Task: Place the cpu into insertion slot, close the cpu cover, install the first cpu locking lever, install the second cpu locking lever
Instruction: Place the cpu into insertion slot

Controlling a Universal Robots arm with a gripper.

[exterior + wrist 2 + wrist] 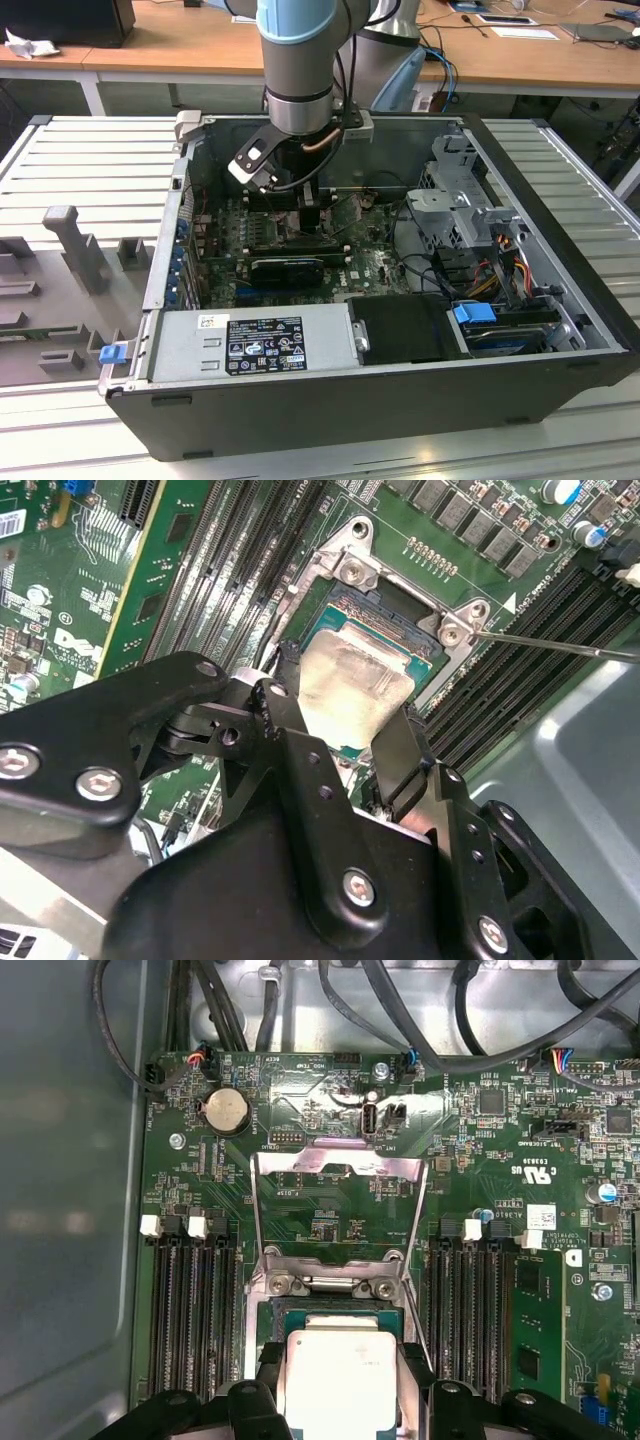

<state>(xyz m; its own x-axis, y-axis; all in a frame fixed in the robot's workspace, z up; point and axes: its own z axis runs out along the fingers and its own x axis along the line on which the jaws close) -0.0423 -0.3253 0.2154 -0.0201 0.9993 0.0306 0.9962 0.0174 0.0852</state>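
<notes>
The cpu (355, 690), a pale silver square, lies level over the insertion slot (385, 605), whose dark contacts show past its far edge. My gripper (345, 720) is shut on the cpu, one black finger (283, 695) on each of two opposite sides. In the first wrist view the cpu (338, 1380) sits between the fingertips of my gripper (340, 1365) above the insertion slot (335, 1307). The cpu cover (335, 1165) stands swung open behind the socket. Two thin lever rods (256, 1220) rise beside it, unlatched. In the exterior view my gripper (300, 205) reaches down into the computer case.
Long black memory slots (190, 1310) flank the socket on both sides. Cables (420, 1020) run along the case wall behind the green board (320, 1110). The open case (560, 330) holds a power supply (255, 340), a drive cage (460, 200) and a graphics card (290, 265).
</notes>
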